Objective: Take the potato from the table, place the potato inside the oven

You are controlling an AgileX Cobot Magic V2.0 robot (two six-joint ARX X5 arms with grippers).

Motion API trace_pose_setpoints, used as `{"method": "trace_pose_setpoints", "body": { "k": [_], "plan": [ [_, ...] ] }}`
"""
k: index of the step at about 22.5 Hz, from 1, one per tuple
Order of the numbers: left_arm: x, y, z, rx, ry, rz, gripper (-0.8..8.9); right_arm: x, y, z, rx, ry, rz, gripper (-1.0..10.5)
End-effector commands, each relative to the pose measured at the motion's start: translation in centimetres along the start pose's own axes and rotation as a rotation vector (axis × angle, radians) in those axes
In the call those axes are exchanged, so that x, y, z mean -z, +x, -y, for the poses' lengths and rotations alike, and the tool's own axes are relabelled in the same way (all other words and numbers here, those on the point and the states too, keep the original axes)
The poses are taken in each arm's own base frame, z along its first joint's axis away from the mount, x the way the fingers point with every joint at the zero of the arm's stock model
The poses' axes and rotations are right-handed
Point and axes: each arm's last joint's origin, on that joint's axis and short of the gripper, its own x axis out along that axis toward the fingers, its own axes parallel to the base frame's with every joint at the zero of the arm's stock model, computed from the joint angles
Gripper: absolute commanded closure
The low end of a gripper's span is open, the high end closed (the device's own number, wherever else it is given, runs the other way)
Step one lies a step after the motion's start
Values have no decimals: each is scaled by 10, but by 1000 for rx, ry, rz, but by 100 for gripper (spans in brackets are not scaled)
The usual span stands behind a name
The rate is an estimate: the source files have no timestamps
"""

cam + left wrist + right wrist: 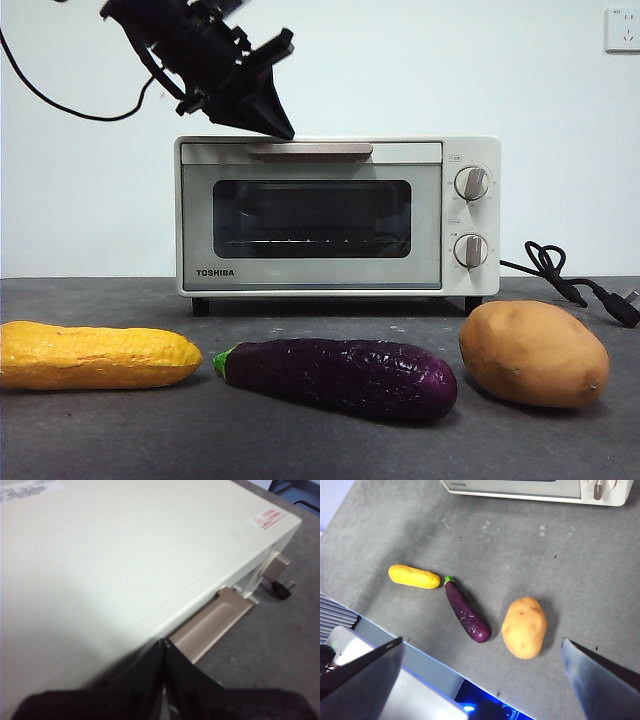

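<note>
The left gripper [285, 130] is pinched shut, empty, at the oven [338, 215] handle [310, 149], probably for door opening; the right gripper [480, 680] is held wide facing the potato [533, 352], near the table's [300, 440] front edge.

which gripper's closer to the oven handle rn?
Left. Left gripper is shut, its tip just above the oven handle. Right gripper hangs open facing the potato.

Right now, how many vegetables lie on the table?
3, in a row before the oven: corn at one end, eggplant in the middle, potato at the other end. None seems hidden.
</note>
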Motion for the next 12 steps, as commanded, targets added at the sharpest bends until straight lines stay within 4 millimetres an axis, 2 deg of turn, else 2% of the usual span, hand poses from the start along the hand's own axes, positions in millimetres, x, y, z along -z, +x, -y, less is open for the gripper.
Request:
{"method": "trace_pose_setpoints", "body": {
  "k": [1, 12],
  "plan": [
    [3, 7, -1, -16, 26, -7, 821, 0, 0, 0, -3, 8, 0, 288],
    [11, 10, -1, -24, 50, -76, 822, 0, 0, 0, -3, 8, -1, 289]
  ]
}}
